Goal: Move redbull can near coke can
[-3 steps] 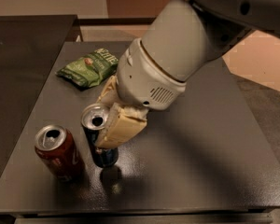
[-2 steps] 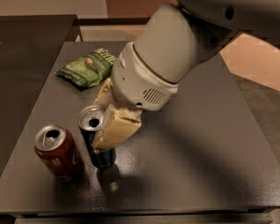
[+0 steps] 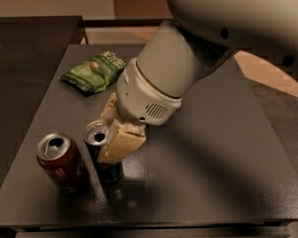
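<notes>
The redbull can (image 3: 108,168) is slim, dark blue, with an open silver top. It stands upright at the front left of the dark table (image 3: 213,172). My gripper (image 3: 110,142) is shut on the redbull can; a cream finger (image 3: 121,143) covers its right side. The coke can (image 3: 62,163) is red with a silver top and stands just left of the redbull can, with a small gap between them. My arm's big white wrist hides the table's middle.
A green chips bag (image 3: 93,72) lies at the back left of the table. The table's front edge runs just below the cans, and its left edge is close to the coke can. A second dark surface (image 3: 25,58) lies to the left.
My gripper has shifted a little left and towards the front with the redbull can, so it stands slightly closer to the coke can. The coke can and the bag have not moved.
</notes>
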`<state>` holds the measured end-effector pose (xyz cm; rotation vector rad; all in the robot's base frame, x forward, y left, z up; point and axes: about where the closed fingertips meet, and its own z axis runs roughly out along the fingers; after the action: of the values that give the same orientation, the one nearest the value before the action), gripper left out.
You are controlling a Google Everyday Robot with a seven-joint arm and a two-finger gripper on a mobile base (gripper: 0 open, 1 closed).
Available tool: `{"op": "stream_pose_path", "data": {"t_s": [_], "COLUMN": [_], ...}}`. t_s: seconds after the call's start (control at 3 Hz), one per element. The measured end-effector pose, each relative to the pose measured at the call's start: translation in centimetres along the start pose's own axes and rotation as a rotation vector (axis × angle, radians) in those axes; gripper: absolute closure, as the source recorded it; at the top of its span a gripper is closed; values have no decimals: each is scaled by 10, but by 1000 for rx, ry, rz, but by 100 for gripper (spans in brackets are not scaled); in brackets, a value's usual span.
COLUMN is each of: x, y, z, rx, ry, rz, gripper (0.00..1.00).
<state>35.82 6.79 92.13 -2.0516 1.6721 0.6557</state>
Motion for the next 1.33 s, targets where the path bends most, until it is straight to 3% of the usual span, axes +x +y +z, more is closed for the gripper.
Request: {"op": "stream_pose_path", "data": {"t_s": [0.33,1.33], "x": [4,-2], "y": [-4,0], "z": [6,4], "rx": [2,10], "ry": [-2,4], "rz": [17,3], "gripper": [82,12]}}
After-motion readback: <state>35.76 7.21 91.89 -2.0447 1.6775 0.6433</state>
